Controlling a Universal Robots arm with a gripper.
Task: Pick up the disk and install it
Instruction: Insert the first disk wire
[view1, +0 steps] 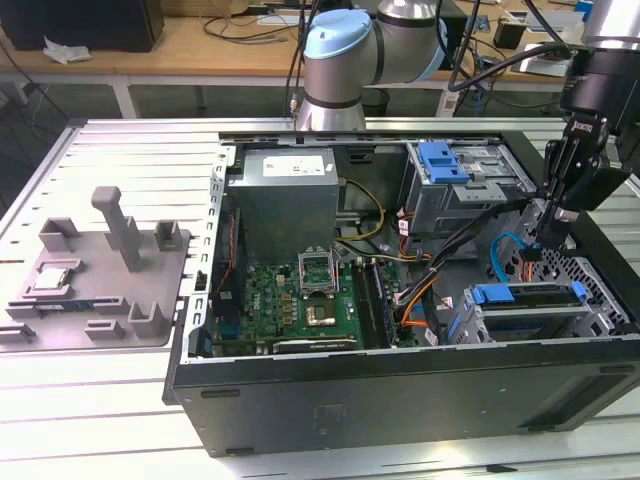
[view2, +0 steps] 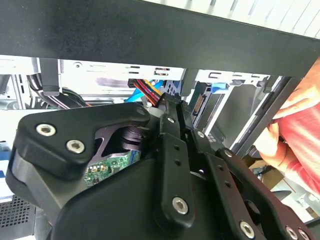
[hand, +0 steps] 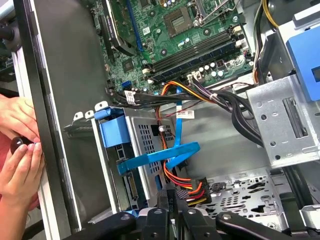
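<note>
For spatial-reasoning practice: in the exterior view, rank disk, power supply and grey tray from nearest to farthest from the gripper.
1. Disk, right under the gripper.
2. Power supply, inside the case, midway.
3. Grey tray, outside it, at the exterior view's left.

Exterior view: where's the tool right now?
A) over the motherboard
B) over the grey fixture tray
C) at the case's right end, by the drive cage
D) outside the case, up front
C: the tool hangs inside the case at the exterior view's right end, just above the perforated drive cage and away from the motherboard.
</note>
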